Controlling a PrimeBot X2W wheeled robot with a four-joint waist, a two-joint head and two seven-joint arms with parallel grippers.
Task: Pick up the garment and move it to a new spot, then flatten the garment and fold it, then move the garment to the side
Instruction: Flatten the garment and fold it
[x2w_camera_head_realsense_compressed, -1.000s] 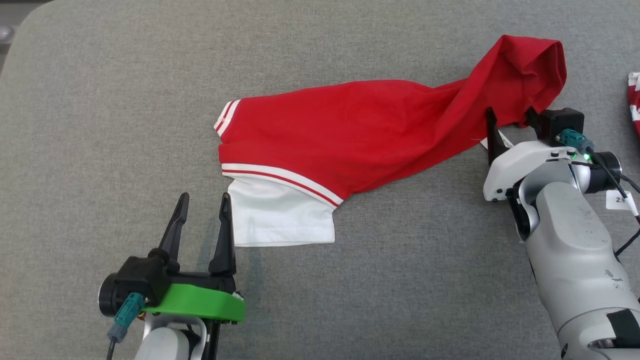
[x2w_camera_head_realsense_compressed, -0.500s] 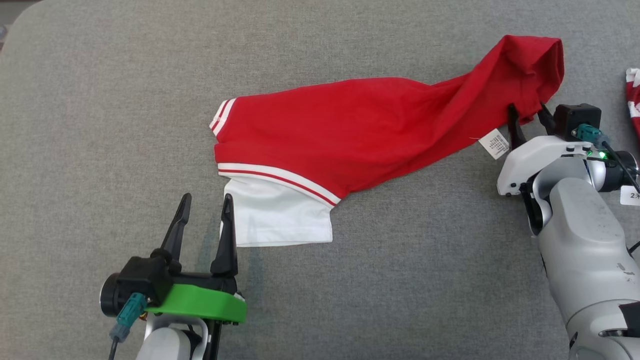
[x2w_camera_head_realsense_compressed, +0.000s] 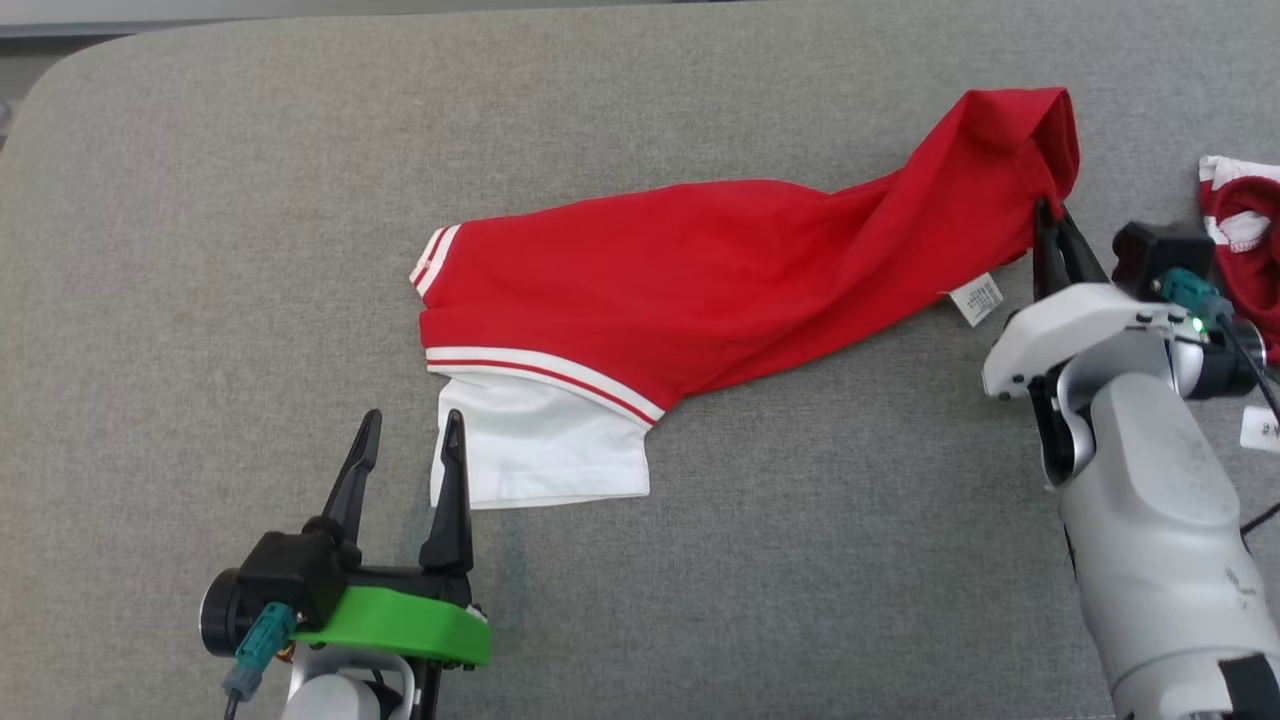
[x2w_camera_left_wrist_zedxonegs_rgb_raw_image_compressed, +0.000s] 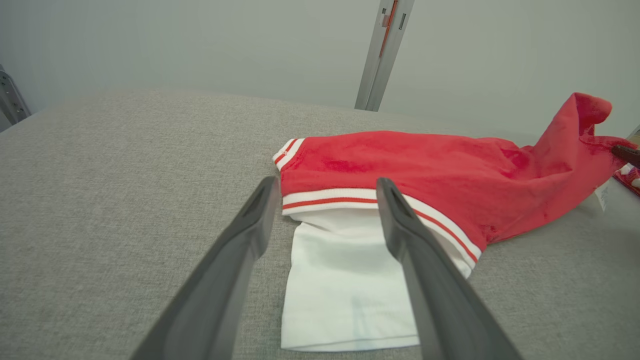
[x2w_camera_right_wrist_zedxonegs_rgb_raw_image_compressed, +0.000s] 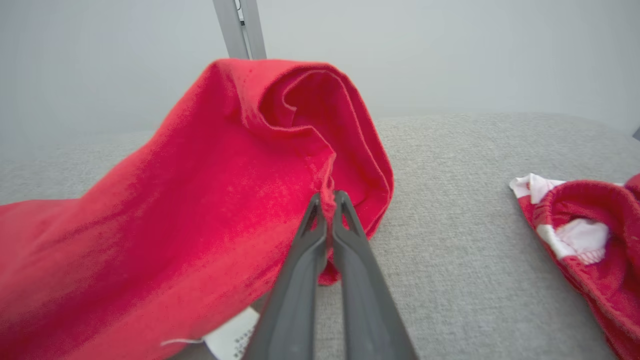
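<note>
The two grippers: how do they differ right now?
The left gripper is open and empty; the right gripper is pinched shut on the red garment. The left sits by the white sleeve, the right at the lifted end. Both have two long dark fingers.

A plain robot test room.
It had a big table (x2w_camera_head_realsense_compressed: 200, 200) covered in grey cloth, a bare pale wall (x2w_camera_left_wrist_zedxonegs_rgb_raw_image_compressed: 150, 40) behind it, and a metal post (x2w_camera_left_wrist_zedxonegs_rgb_raw_image_compressed: 382, 50) by the wall.
</note>
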